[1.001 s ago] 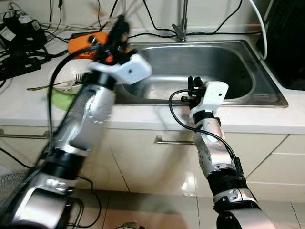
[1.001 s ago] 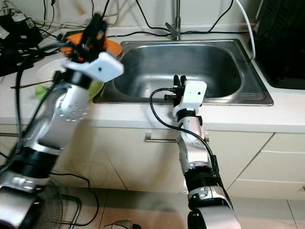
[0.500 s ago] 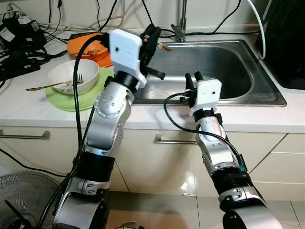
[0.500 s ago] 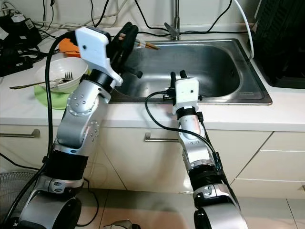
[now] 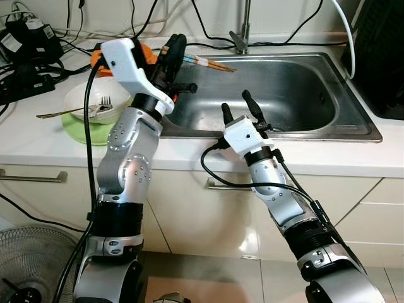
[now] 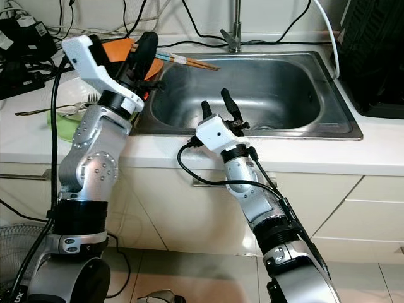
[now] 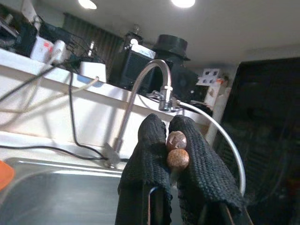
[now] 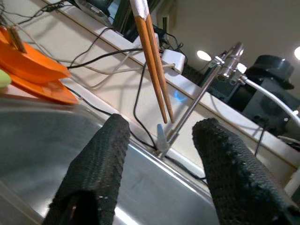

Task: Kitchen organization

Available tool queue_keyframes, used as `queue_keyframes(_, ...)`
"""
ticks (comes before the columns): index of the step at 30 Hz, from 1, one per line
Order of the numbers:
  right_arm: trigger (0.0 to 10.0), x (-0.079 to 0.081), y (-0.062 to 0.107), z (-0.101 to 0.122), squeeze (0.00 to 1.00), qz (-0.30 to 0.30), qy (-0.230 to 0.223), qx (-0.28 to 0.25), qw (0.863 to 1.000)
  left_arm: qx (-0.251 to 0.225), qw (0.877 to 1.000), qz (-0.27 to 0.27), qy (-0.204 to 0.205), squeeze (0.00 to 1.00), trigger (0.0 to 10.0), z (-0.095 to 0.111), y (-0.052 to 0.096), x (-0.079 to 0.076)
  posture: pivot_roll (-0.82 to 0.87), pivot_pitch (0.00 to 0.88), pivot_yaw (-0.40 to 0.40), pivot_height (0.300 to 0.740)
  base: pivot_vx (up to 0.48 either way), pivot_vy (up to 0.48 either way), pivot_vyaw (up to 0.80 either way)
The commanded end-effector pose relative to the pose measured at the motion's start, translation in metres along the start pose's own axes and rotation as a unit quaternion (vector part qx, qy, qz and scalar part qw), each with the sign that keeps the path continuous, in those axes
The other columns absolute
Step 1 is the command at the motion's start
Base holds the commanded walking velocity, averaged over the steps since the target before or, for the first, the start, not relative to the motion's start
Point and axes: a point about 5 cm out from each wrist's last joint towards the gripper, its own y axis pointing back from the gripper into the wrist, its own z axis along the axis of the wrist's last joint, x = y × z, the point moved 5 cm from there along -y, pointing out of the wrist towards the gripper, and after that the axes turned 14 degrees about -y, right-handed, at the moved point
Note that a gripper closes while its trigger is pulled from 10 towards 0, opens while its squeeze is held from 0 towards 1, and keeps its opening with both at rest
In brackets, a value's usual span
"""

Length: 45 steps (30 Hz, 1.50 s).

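While the left gripper (image 5: 175, 52) stays clamped on the chopsticks (image 5: 205, 62), now over the sink's (image 5: 328, 123) left rim, the right gripper (image 5: 239, 110) has tilted up, fingers spread, empty; likely handover or drop into sink.

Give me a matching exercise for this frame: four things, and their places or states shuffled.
1. chopsticks
2. fork
3. right pincer
4. bowl

a. on the green plate
b. open, at the sink's front edge
c. held in the left pincer
d. lying in the bowl

Pairs: 1-c, 2-d, 3-b, 4-a
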Motion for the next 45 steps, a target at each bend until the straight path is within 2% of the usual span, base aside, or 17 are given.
queue_keyframes(1,10.0,0.0,-0.006,0.012,1.0,-0.003,0.01,-0.024,1.0,-0.011,1.0,-0.012,0.006,0.0,10.0,0.009,-0.002,-0.002,0.13,0.024,0.078,0.74,0.0,0.0,0.0)
queue_keyframes(2,10.0,-0.002,-0.007,0.011,0.55,-0.008,0.014,-0.021,1.0,-0.003,1.0,-0.021,0.011,0.0,10.0,0.007,0.0,-0.003,0.13,0.021,0.079,0.74,0.0,0.0,0.0)
queue_keyframes(3,10.0,-0.002,-0.007,0.011,0.0,-0.01,0.015,-0.021,1.0,0.0,1.0,-0.025,0.015,0.0,10.0,0.005,0.0,-0.004,0.13,0.02,0.079,0.74,0.0,0.0,0.0)
queue_keyframes(8,10.0,-0.002,-0.008,0.011,0.0,-0.012,0.018,-0.021,1.0,0.014,0.999,-0.04,0.019,0.0,10.0,0.001,0.002,-0.008,0.13,0.014,0.078,0.74,0.0,0.0,0.0)
queue_keyframes(18,10.0,0.0,-0.008,0.014,0.0,-0.015,0.017,-0.028,0.999,0.057,0.993,-0.101,0.013,0.0,10.0,-0.015,0.011,-0.028,0.13,0.004,0.081,0.74,0.0,0.0,0.0)
queue_keyframes(26,10.0,0.001,-0.009,0.016,0.0,-0.018,0.013,-0.031,0.999,0.091,0.987,-0.129,0.009,0.0,10.0,-0.027,0.017,-0.038,0.12,0.001,0.083,0.74,0.0,0.0,0.0)
queue_keyframes(32,10.0,0.0,-0.01,0.016,0.0,-0.02,0.009,-0.031,0.999,0.102,0.984,-0.149,0.005,0.0,10.0,-0.03,0.02,-0.044,0.13,0.0,0.083,0.74,0.0,0.0,0.0)
queue_keyframes(38,10.0,-0.002,-0.011,0.018,0.0,-0.026,0.001,-0.033,0.999,0.111,0.983,-0.149,-0.011,0.0,10.0,-0.034,0.021,-0.043,0.13,0.0,0.085,0.74,0.0,0.0,0.0)
queue_keyframes(39,1.6,-0.002,-0.011,0.018,0.0,-0.026,0.001,-0.034,0.999,0.111,0.983,-0.148,-0.011,0.0,10.0,-0.035,0.021,-0.042,0.13,0.0,0.086,0.74,0.0,0.0,0.0)
queue_keyframes(40,0.0,-0.002,-0.011,0.018,0.0,-0.025,0.001,-0.034,0.999,0.112,0.983,-0.147,-0.011,0.0,10.0,-0.035,0.021,-0.043,0.12,0.0,0.086,0.74,0.0,0.0,0.0)
queue_keyframes(45,0.0,-0.001,-0.011,0.018,0.0,-0.024,0.0,-0.034,0.999,0.113,0.983,-0.146,-0.011,0.0,10.0,-0.035,0.021,-0.042,0.12,0.0,0.087,0.74,0.0,0.0,0.0)
